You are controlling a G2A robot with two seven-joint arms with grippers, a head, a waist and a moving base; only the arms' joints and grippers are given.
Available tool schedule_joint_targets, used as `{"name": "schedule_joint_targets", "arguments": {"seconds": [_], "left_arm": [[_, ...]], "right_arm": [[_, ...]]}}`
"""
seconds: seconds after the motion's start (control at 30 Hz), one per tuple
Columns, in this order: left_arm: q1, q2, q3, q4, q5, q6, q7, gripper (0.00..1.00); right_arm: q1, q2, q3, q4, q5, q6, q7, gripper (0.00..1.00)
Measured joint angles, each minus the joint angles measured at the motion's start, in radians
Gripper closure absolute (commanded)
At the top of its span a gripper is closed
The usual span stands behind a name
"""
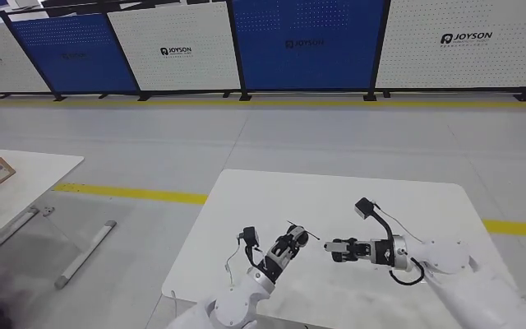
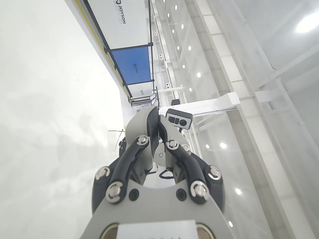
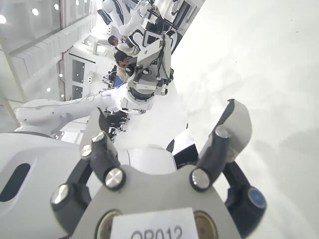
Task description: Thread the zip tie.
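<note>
My left gripper [image 1: 297,234] hangs over the middle of the white table [image 1: 362,193], shut on a thin black zip tie [image 1: 311,235] that sticks out past its fingertips toward the other arm. In the left wrist view the zip tie [image 2: 157,100] is pinched edge-on between the dark pads [image 2: 154,123]. My right gripper [image 1: 329,246] is level with it, a short gap to the right, pointing at it. Its fingers [image 3: 235,111] are spread wide and hold nothing. In the right wrist view the left gripper [image 3: 163,42] faces me with the zip tie [image 3: 163,32] poking out.
The table's front edge [image 1: 185,289] runs just below the left arm. A second white table [image 1: 33,173] stands off to the far left across bare floor. Blue and white partition panels [image 1: 308,41] line the back of the room.
</note>
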Motion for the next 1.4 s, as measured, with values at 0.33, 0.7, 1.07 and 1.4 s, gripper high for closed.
{"name": "schedule_joint_targets", "arguments": {"seconds": [0.33, 0.7, 1.07, 1.4], "left_arm": [[0.025, -0.012, -0.024, -0.041, -0.051, 0.046, -0.019, 1.0], [0.051, -0.021, -0.044, -0.062, -0.036, 0.058, -0.053, 1.0], [0.066, -0.031, -0.057, -0.067, 0.002, 0.054, -0.073, 0.05], [0.068, -0.032, -0.057, -0.066, 0.011, 0.051, -0.081, 0.0]], "right_arm": [[-0.012, -0.008, 0.025, 0.006, 0.016, -0.005, 0.009, 0.9], [-0.012, -0.018, 0.038, 0.015, 0.026, -0.001, 0.039, 1.0], [-0.011, -0.028, 0.051, 0.029, 0.028, 0.001, 0.061, 1.0], [-0.016, -0.026, 0.068, 0.031, 0.016, 0.016, 0.066, 1.0]]}}
